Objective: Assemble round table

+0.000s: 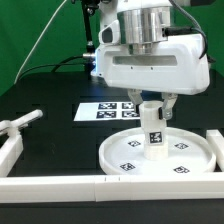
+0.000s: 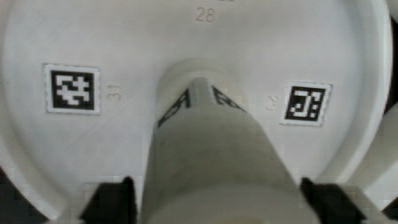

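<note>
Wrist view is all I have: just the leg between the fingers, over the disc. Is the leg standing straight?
Observer: Not quite. The leg stands leaning slightly near the middle of the disc, with the gripper closed on its upper part.
Operator: What is behind the disc?
Observer: The marker board lies flat on the table just beyond it.
Operator: Anything boxing the disc in?
Observer: White border bars run along the near side and along the exterior view's right.
</note>
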You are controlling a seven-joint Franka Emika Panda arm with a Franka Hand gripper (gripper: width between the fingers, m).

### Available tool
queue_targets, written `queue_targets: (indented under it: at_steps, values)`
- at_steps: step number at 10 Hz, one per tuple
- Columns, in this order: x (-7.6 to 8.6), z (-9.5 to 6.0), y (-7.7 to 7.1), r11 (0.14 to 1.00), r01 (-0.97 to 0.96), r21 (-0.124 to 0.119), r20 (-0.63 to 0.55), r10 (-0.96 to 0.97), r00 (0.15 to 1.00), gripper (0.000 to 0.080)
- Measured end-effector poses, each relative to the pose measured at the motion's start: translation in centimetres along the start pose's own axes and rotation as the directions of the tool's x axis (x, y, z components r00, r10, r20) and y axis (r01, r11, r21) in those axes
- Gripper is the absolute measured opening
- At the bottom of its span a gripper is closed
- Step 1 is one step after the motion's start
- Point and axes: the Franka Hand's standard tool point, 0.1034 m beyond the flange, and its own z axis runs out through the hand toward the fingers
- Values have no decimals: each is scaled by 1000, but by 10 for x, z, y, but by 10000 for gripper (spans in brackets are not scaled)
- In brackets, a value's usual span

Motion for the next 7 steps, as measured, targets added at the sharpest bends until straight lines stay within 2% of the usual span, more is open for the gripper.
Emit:
queue_targets:
  at_steps: [1,2,3,4,7]
  values:
    - [0,0,0,999,32,-3,2,-32,999,597]
    - [-2,0,0,973,229,-19,15,-229,973,597]
    - [-7,1,-2,904,426,-33,27,-425,905,639]
    - [-8,1,-4,847,530,-32,44,-529,848,646]
    - [-6,1,-2,742,670,-26,45,-668,742,649]
